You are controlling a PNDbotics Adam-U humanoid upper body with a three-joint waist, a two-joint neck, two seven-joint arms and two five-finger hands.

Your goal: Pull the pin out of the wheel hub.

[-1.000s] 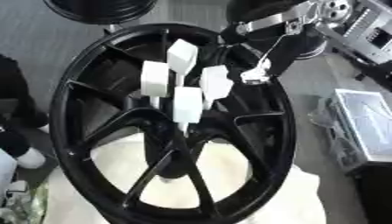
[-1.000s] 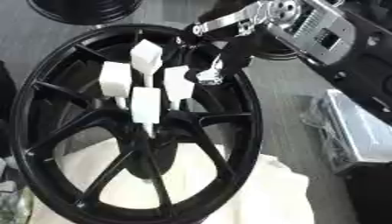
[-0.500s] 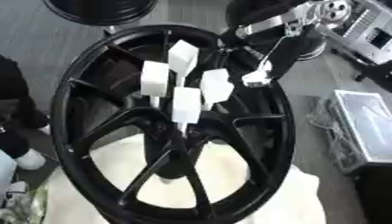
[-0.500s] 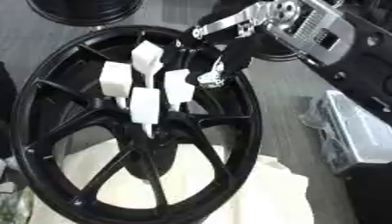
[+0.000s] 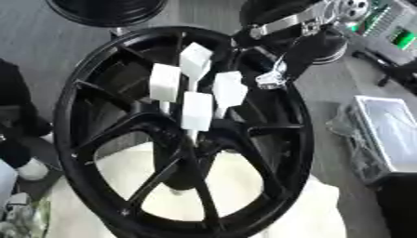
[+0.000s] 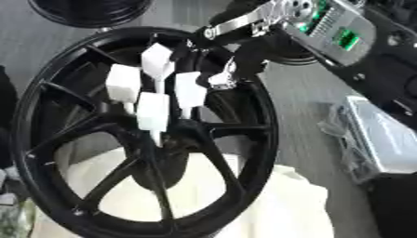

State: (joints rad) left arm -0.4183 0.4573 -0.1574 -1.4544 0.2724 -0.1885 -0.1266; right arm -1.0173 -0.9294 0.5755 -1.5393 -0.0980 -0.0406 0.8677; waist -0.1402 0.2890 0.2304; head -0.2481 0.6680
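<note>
Robot hand: the right robot hand (image 5: 281, 69) comes in from the upper right on a black-and-silver arm and hangs at the wheel's upper right rim, just beside the nearest white pin; whether its fingers are spread or pinching cannot be told.
Left robot hand: in neither view.
Pins: four white block-headed pins (image 5: 195, 109) stand up from the middle of the wheel hub, close together, each on a thin stem; the right one (image 5: 229, 88) lies nearest the fingertips.
Wheel hub: a black spoked wheel hub (image 5: 106, 60) fills the middle, tilted, its lower part over a cream cloth (image 5: 285, 209).
Container: a clear bin (image 5: 391, 135) at the right edge, well apart from the wheel; contents cannot be made out.
</note>
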